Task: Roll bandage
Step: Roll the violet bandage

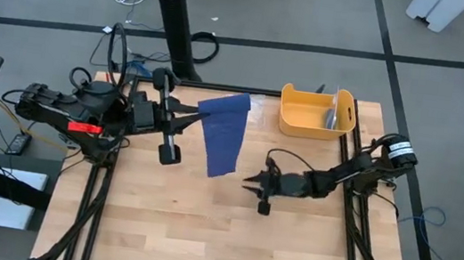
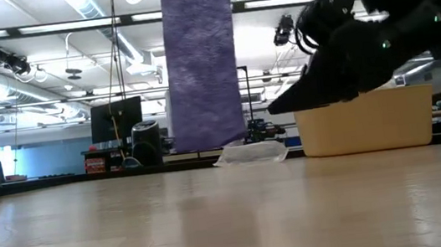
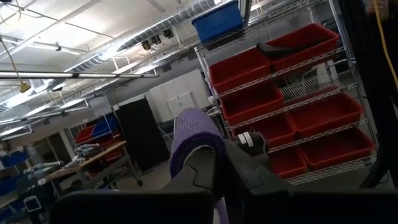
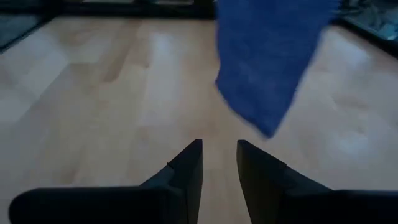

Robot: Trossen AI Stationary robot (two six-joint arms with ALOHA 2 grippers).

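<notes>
The bandage (image 1: pixel 223 133), a long dark-blue cloth band, hangs straight down from my left gripper (image 1: pixel 199 112), which is shut on its upper end above the table's far middle. In the low view the bandage (image 2: pixel 200 58) ends a little above the tabletop. My right gripper (image 1: pixel 250 184) stands low over the table to the right of the bandage's lower end, pointing toward it. In the right wrist view its fingers (image 4: pixel 219 158) are open with nothing between them, and the band's lower corner (image 4: pixel 267 127) hangs just ahead. My left gripper pinches the bandage's upper end (image 3: pixel 194 132) between its two fingers, which come roughly level from the table's left. The cloth is wound in a roll at the fingertips (image 3: pixel 208 165) and hangs slack below them. Its lower end (image 2: pixel 208 138) is clear of the table.
A yellow plastic tub (image 1: pixel 317 112) stands at the table's far right corner. A clear plastic wrapper (image 2: pixel 249 154) lies on the table near the far edge, between the bandage and the tub. Black frame rails (image 1: pixel 362 237) run along the table's sides. Bare wood lies toward the near edge.
</notes>
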